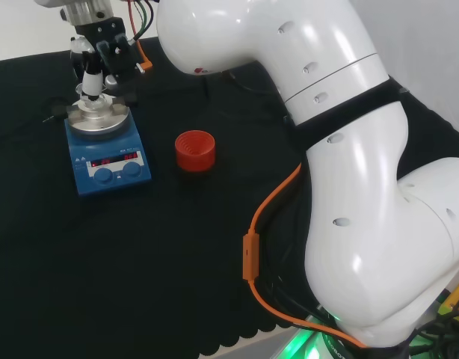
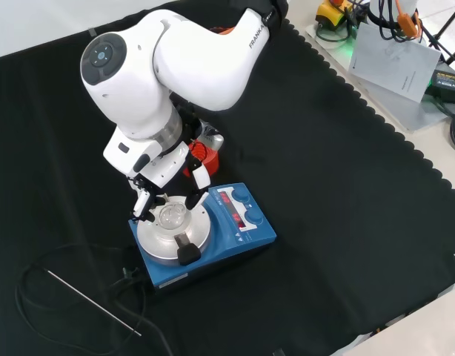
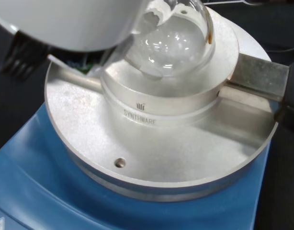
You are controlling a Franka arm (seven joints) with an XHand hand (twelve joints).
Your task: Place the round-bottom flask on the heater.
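Flask (image 3: pixel 173 40) is sitting in the metal block on the heater (image 2: pixel 246 226).
The hand (image 2: pixel 164 182) is hanging right above the heater, fingers curling around the flask's neck; actual contact is hard to make out.

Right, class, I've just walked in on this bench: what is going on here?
The robot's hand is over the blue heater, its fingers around a clear round-bottom flask. The wrist view shows the flask's bulb sitting in the metal block on the heater's plate. A red ribbed stand sits empty beside the heater.
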